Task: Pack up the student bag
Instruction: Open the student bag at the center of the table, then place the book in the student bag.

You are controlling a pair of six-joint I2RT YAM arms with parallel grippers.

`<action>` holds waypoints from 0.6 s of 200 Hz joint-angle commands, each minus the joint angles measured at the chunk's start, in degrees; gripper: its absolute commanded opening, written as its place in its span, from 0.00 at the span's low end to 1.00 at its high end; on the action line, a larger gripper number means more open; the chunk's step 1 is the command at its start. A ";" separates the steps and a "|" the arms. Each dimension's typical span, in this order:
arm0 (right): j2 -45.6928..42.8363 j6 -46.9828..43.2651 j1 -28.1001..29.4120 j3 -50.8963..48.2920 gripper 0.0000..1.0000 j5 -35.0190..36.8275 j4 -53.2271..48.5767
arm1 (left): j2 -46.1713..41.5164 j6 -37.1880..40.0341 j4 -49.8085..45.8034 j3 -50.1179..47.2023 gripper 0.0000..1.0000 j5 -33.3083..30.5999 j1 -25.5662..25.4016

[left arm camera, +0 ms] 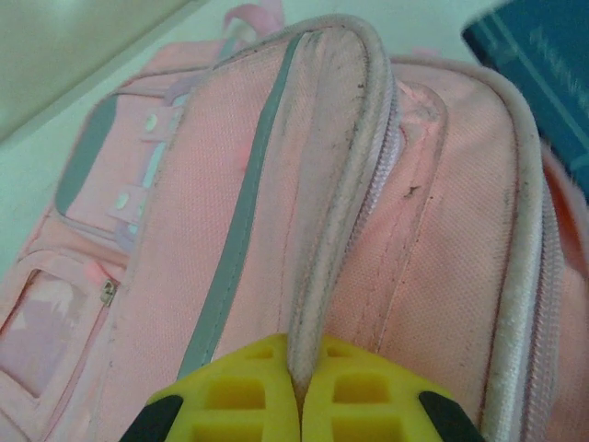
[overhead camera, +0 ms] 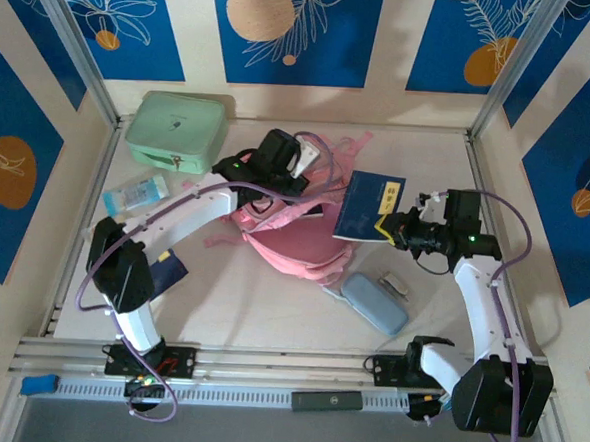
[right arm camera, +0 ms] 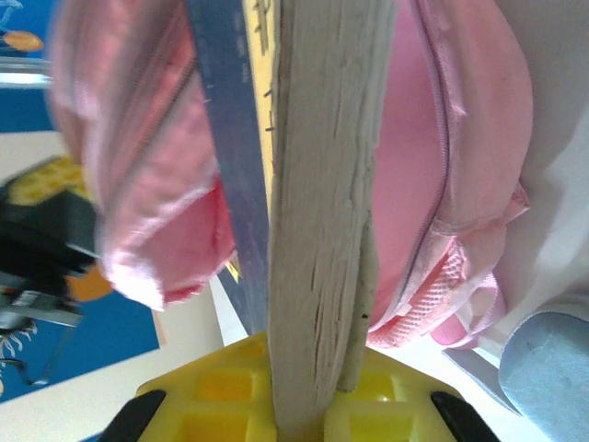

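Step in hand, as I judge it: loading the book into the student bag (overhead camera: 285,248), which is lying mid-bench (overhead camera: 269,320), its top toward the far edge.

My left fingers (left arm camera: 276,405) are pressing together on the bag's piped rim (left arm camera: 336,184), pinching it up off the front panel. My right fingers (overhead camera: 401,230) are clamping the blue book (overhead camera: 369,208) across its pages, holding it at the bag's right side.

The right wrist view is showing pink fabric on both sides of the book; I cannot tell whether it is in the mouth yet.

Next move is probably calling for a wider opening from the left, then a straight slide in. A grey-blue pencil case (overhead camera: 375,302) is lying toward the near right corner.
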 commanded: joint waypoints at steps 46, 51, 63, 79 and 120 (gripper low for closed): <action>1.75 4.65 15.13 -4.71 0.00 7.64 7.19 | -5.63 -5.49 3.69 -1.32 0.00 6.62 5.36; 1.23 5.49 16.17 -5.17 0.00 7.64 9.32 | -5.88 -5.62 4.10 -1.74 0.00 8.04 5.61; 1.09 7.19 18.78 -6.10 0.00 7.28 16.09 | -6.96 -4.33 6.90 -3.93 0.00 12.05 5.73; 5.38 6.10 20.56 -3.50 0.00 6.92 19.47 | -7.90 -2.76 9.70 -6.15 0.00 15.88 5.73; 23.30 3.98 21.35 2.18 0.00 2.21 34.13 | -7.17 -4.80 8.85 -4.17 0.00 16.10 6.74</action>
